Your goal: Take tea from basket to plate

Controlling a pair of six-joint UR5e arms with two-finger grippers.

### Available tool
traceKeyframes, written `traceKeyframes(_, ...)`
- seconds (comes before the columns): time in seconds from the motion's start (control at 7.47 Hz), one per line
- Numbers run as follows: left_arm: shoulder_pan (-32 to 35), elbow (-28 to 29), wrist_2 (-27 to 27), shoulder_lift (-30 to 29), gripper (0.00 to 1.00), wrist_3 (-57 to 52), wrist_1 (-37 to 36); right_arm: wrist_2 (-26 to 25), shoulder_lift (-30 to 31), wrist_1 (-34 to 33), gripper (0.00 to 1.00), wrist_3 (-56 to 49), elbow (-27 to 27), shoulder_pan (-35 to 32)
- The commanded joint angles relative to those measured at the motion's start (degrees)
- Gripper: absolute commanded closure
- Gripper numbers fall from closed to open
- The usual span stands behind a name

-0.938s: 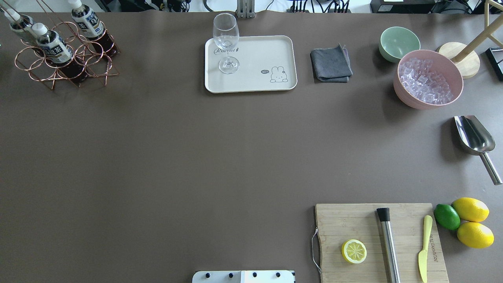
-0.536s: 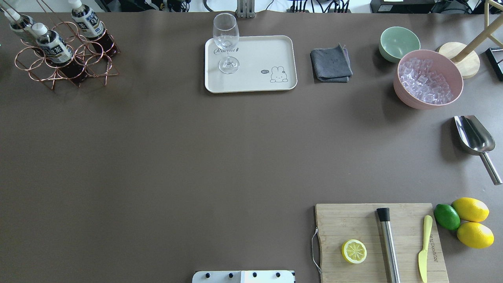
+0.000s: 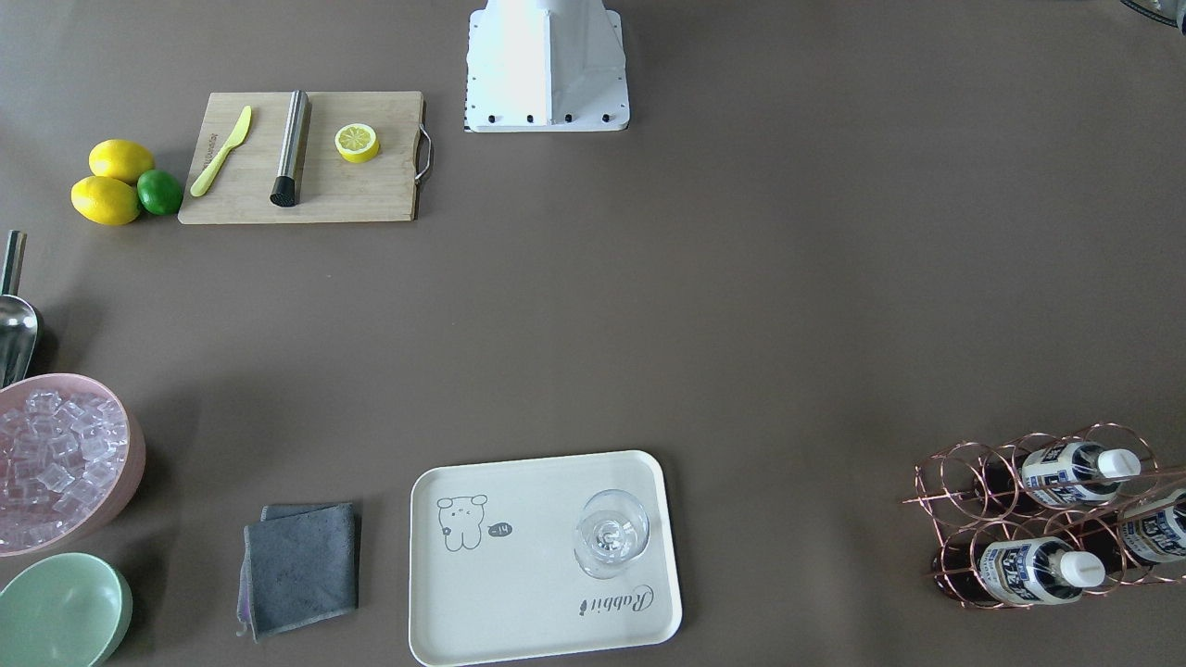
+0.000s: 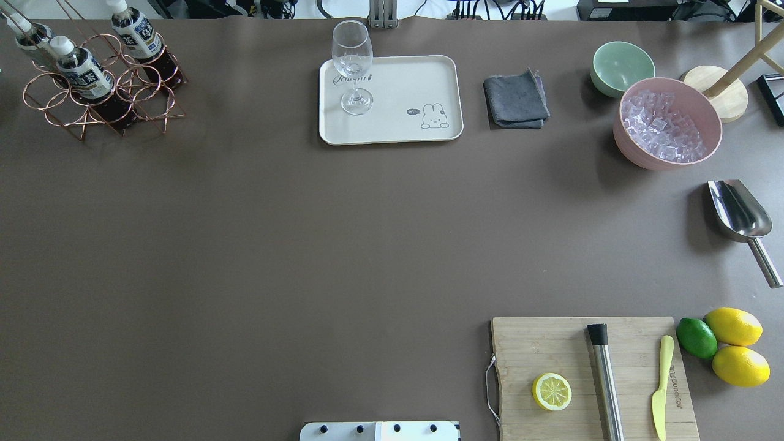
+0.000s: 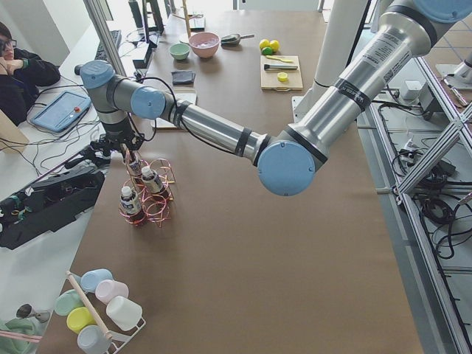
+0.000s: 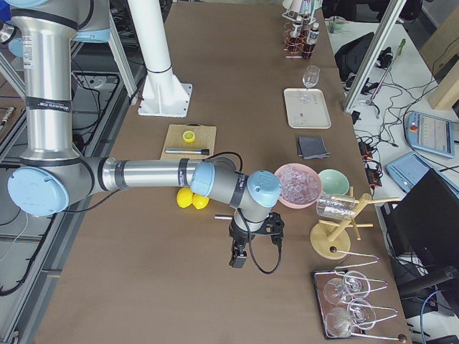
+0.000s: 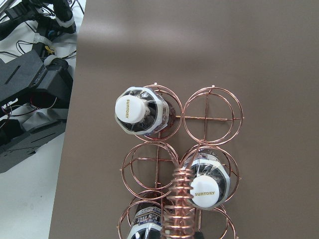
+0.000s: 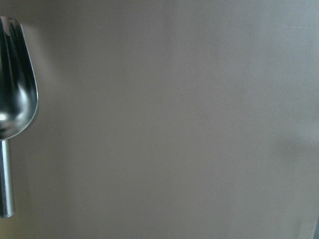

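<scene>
Seen from overhead, at the table's 10 o'clock corner: the basket point(image 4: 138, 82), with three tea bottles point(image 4: 82, 75) upright in its ring cells, white caps on. None on the plate point(image 4: 398, 86) yet. That one at 12 o'clock along the far edge, well apart from the basket, with a clear wine glass point(image 4: 353, 66) standing near its 10 o'clock corner.

From the left wrist camera, straight down into the carrier: one capped bottle in the 11 o'clock cell, another at 5 o'clock just beside the twisted handle point(image 7: 178, 209), a third at 7 o'clock cut by the frame edge.

In the left side view, left gripper point(image 5: 125, 151) above the basket, close over the handle top and the bottle caps. Fingers too small there to judge — cannot tell whether apart or together, nor whether touching anything.

Right gripper point(image 6: 237, 256) well above bare tabletop, far from the basket, shown only in the right side view — spread of its fingers likewise impossible to tell. Metal scoop point(image 8: 15, 94) at 9 o'clock in its wrist camera.
</scene>
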State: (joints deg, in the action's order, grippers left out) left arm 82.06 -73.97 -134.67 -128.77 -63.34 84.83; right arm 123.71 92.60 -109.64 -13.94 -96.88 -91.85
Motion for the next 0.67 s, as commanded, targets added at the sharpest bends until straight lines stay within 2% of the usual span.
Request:
traceKeyframes(0.0, 0.29, -0.47, 0.11, -0.08, 1.00, -0.03, 0.08, 0.04, 0.04, 0.05, 0.00, -0.03, 0.03, 0.00)
traceKeyframes(0.4, 3.00, -4.33, -0.50, -0.08, 1.00, -3.71, -2.28, -0.05, 0.13, 0.05, 0.00, -0.03, 0.03, 0.00)
traceKeyframes(0.54, 4.24, -7.82, -1.63, 0.09, 1.00, -5.81, -7.08, -0.05, 0.13, 0.05, 0.00, -0.03, 0.03, 0.00)
